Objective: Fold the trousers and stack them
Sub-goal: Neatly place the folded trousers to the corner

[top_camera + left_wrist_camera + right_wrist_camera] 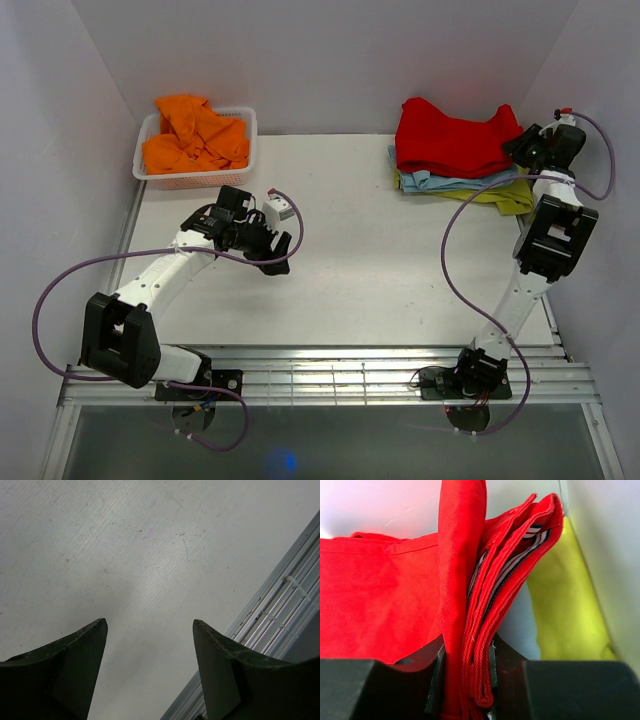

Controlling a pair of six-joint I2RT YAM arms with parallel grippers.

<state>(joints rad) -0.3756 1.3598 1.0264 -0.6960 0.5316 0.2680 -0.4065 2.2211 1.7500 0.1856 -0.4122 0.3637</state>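
The red trousers (450, 138) lie folded on top of a pile of garments at the table's back right. My right gripper (522, 146) is at the pile's right edge, shut on the folded layers of the trousers (380, 595); in the right wrist view thin white stripes show between the pinched layers. My left gripper (278, 258) hangs open and empty over the bare table at centre left; its dark fingertips (85, 645) frame only tabletop.
Under the trousers lie a light blue garment (455, 183) and a yellow-green one (510, 195). A white basket (150, 170) with an orange garment (195, 135) stands at the back left. White walls close both sides. A metal rail (330, 375) runs along the near edge.
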